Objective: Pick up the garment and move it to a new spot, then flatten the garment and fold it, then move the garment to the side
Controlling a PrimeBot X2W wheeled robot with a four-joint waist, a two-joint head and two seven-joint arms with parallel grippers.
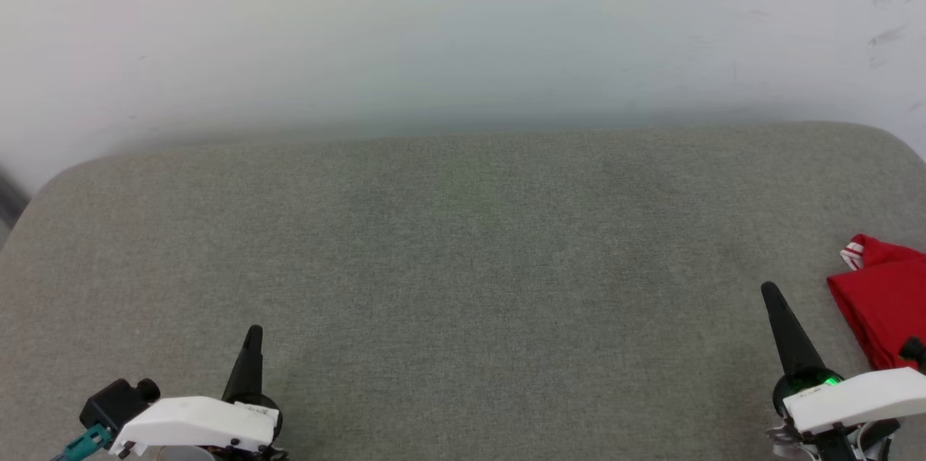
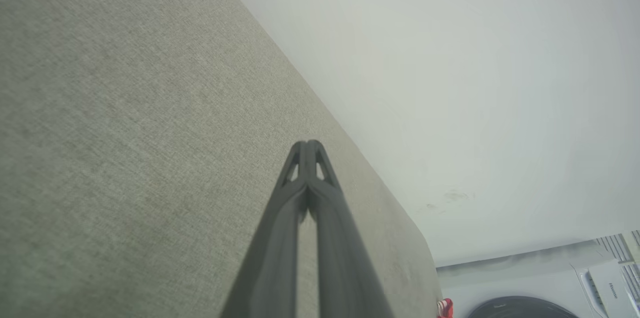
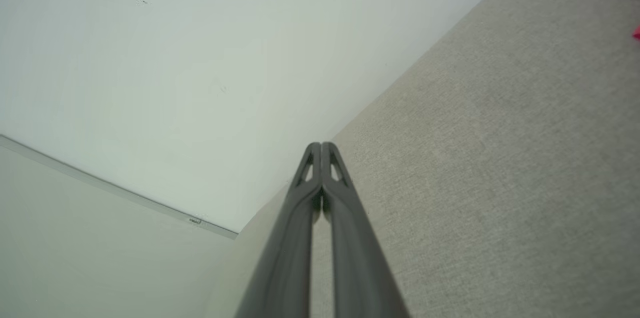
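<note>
The garment [image 1: 882, 309] — red cloth, perhaps folded — lies on woven grey cushion [image 1: 463, 265].

The garment [image 1: 884, 309] is plain red with a red-and-white striped trim. The cushion [image 1: 463, 265] is a grey-green fine weave. The wall [image 1: 463, 27] is off-white with faint dark scuffs. The left gripper [image 1: 253, 334] and right gripper [image 1: 768, 291] are black, with white casings.

Red garment [image 1: 882, 309] with striped trim, bunched at the grey surface's right edge.
</note>
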